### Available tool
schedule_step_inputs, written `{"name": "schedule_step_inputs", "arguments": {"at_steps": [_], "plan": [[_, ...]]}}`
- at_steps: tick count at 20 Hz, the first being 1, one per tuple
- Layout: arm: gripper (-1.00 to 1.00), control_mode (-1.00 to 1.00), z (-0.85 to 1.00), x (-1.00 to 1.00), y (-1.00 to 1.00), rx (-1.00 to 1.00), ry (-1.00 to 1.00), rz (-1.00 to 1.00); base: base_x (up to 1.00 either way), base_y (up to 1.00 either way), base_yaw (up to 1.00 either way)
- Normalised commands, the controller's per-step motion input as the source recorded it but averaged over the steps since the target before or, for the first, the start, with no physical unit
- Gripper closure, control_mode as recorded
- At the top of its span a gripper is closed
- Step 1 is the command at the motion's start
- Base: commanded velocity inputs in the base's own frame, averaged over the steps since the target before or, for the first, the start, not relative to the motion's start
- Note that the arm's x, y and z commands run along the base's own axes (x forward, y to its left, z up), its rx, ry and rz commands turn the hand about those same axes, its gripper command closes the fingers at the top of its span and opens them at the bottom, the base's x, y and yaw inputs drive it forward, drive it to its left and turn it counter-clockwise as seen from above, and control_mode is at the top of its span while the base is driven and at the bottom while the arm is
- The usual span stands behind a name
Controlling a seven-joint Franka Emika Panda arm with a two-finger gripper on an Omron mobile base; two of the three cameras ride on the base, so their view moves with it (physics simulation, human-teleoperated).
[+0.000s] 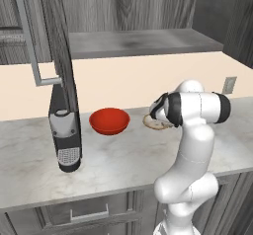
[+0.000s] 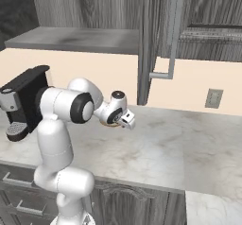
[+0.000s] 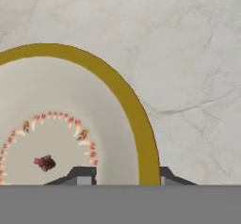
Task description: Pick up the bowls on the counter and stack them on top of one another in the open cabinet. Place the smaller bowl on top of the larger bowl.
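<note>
The jaws (image 3: 121, 177) stand spread either side of the beige bowl's (image 3: 56, 124) rim on the counter (image 3: 188, 53), near the red bowl (image 1: 109, 121).

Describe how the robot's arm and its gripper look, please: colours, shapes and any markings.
The arm is glossy white, built of rounded, tube-like segments with dark bands at the joints. The gripper has two small dark finger tips with grey faces. No cables or markings are visible.

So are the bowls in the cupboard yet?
Not yet. Both bowls sit on the counter: the red bowl untouched, the beige bowl still down. The gripper is open, its tips straddling the beige rim. The cabinet shelf holds no bowl, so lifting and stacking both remain.
</note>
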Motion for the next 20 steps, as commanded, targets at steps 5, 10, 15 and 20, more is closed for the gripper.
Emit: {"name": "schedule_step_inputs", "arguments": {"at_steps": [5,10,15,20], "plan": [[1.0,-1.0,0.35,-0.46,0.46,0.0,-0.04,-0.05,0.0,0.0,0.0],[1.0,-1.0,0.82,-0.79,0.49,0.0,-0.09,-0.15,0.0,0.0,0.0],[1.0,-1.0,0.99,-0.54,0.48,0.04,0.0,-0.17,0.0,0.0,0.0],[1.0,-1.0,1.0,-0.65,0.25,0.19,0.0,-0.14,0.0,0.0,0.0]]}}
